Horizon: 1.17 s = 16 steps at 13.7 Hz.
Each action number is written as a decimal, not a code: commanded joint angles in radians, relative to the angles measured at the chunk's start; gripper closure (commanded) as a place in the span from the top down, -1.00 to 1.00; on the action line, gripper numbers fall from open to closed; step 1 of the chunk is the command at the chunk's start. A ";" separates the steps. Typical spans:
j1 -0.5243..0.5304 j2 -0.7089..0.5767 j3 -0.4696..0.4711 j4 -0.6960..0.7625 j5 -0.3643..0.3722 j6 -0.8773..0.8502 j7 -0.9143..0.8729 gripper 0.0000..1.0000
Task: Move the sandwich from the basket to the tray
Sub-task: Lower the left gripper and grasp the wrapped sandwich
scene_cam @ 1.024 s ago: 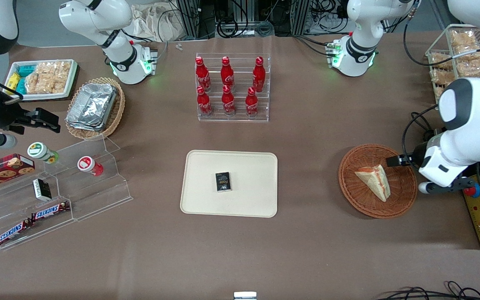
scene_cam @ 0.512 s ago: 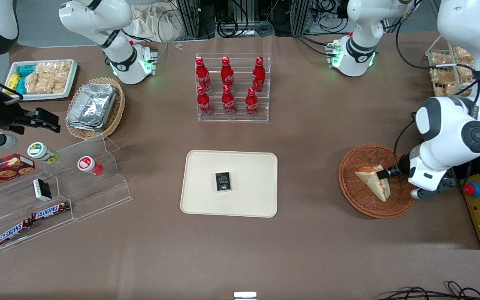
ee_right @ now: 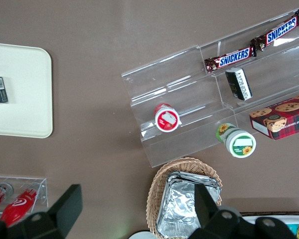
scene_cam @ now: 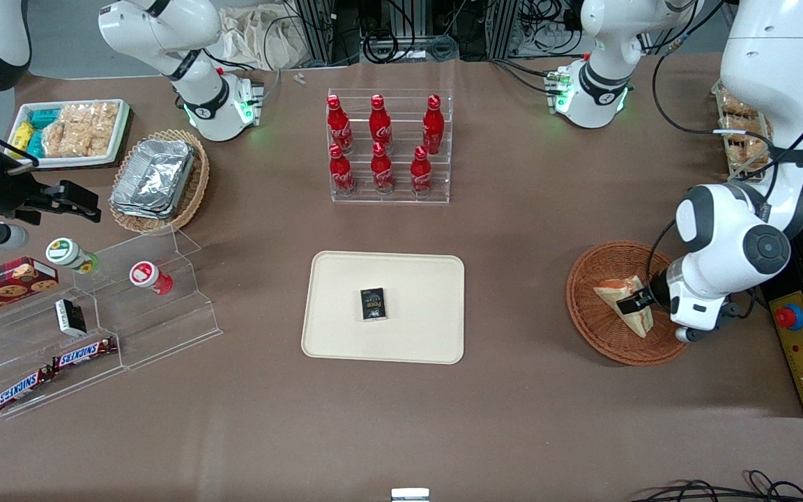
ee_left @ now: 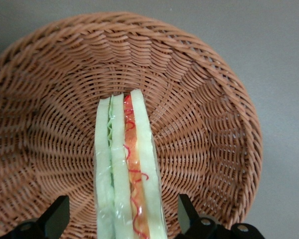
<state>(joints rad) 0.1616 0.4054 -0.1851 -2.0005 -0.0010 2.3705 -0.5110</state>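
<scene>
We see the round reddish-brown woven basket (scene_cam: 628,304) on the brown table, toward the working arm's end. In the basket lies the small triangle sandwich of pale white bread (scene_cam: 626,302). It stands on one long side, so its cut edge faces up toward the wrist camera.

The left arm's black two-finger gripper (scene_cam: 633,302) is low over the basket, right at the sandwich. Its fingers (ee_left: 57,215) are spread wide, one on each flat side of the sandwich (ee_left: 128,169), and they do not touch the bread yet. We think they are set this way so they can squeeze the two flat bread faces and not poke the filling.

The sandwich has three pale bread slices, with green on one side of the middle and red-orange on the other. A thin shiny wrap seems to cover it. It looks soft, so we think a gentle squeeze is best.

The flat cream tray with round corners (scene_cam: 415,272) sits well apart from the basket, toward the middle of the table. A small dark box (scene_cam: 373,304) lies on the tray, with bare room around it for the sandwich.
</scene>
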 commanded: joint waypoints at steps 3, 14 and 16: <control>0.003 -0.022 -0.008 -0.008 0.004 -0.048 -0.027 -0.42; -0.031 -0.108 -0.088 0.463 -0.004 -0.772 -0.055 -1.00; -0.031 -0.108 -0.161 0.503 0.004 -0.812 -0.052 -1.00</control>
<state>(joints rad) 0.1358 0.2795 -0.2919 -1.5534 -0.0013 1.6091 -0.5490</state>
